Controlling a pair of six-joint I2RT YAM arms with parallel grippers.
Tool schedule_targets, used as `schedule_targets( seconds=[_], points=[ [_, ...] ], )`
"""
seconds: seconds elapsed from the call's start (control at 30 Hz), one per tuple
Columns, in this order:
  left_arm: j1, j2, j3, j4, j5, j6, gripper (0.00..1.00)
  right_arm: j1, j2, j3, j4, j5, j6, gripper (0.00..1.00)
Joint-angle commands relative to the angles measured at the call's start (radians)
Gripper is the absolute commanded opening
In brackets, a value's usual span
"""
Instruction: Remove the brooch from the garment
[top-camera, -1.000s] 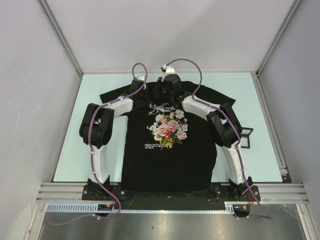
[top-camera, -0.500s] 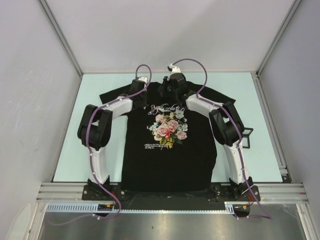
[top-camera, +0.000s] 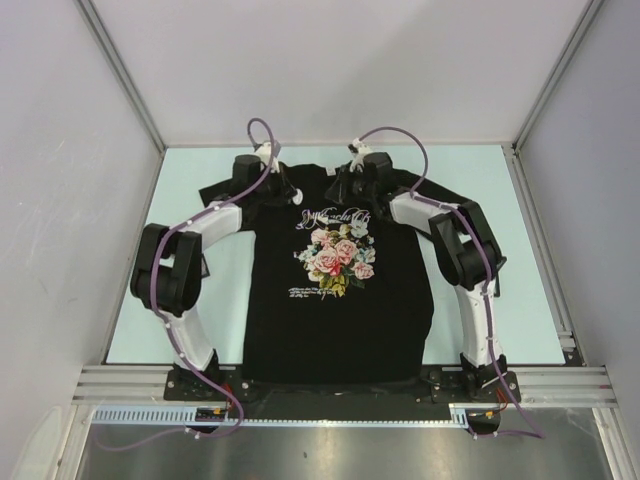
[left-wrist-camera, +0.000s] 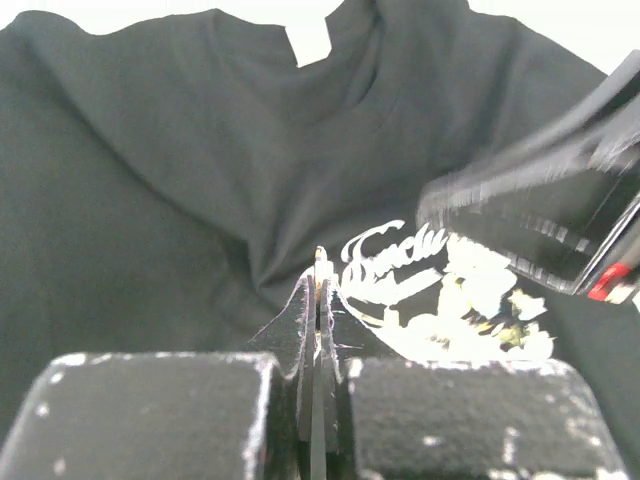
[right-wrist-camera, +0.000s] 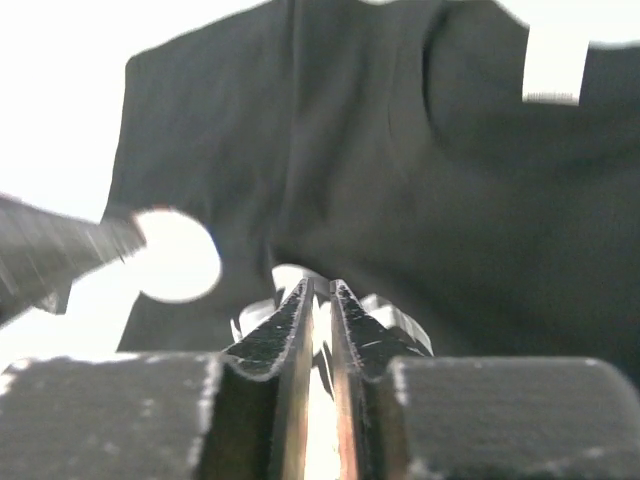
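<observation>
Lying flat on the pale green worktop (top-camera: 500, 310) is the garment (top-camera: 340, 320), a black T-shirt, collar at the far end, hem at the near edge between the two arm bases, rose print (top-camera: 335, 255) mid-chest with white cursive lettering (top-camera: 335, 213) just above it. Both arms reach to the collar end. Left fingers (top-camera: 283, 190) sit over the shirt's left shoulder area beside the neck; the left wrist view has them (left-wrist-camera: 300, 320) pressed together with no gap, a thin pale sliver (left-wrist-camera: 320, 258) at the very tips, lettering just past them, fabric creased there. Right fingers (top-camera: 346, 187) are at the collar, just above the lettering; in the right wrist view they (right-wrist-camera: 290, 320) stand slightly apart, a narrow bright slit between, nothing seen gripped. The same view shows a round white disc (right-wrist-camera: 175, 255) at the end of a blurred dark shape coming in from the left, over the shirt's edge; cannot tell if it is the brooch. Both wrist views are blurred, the right arm a smear in the left wrist view
</observation>
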Motion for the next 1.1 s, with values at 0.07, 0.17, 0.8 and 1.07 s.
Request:
schedule_targets(
  seconds=[0.07,0.17,0.8,1.07],
  points=[
    [0.061,-0.058,-0.151,0.416,0.297,-0.207,0.0,-0.054,-0.112,-0.126,0.148,-0.343,-0.042,0.23],
    [0.089,-0.063,-0.219,0.606,0.379,-0.313,0.0,-0.067,-0.121,-0.18,0.266,-0.427,-0.002,0.26],
    [0.104,0.034,-0.308,1.157,0.506,-0.649,0.0,-0.077,-0.022,-0.238,0.887,-0.561,0.406,0.41],
    [0.103,0.049,-0.311,1.204,0.509,-0.684,0.0,-0.079,0.001,-0.238,0.972,-0.542,0.483,0.29]
  ],
)
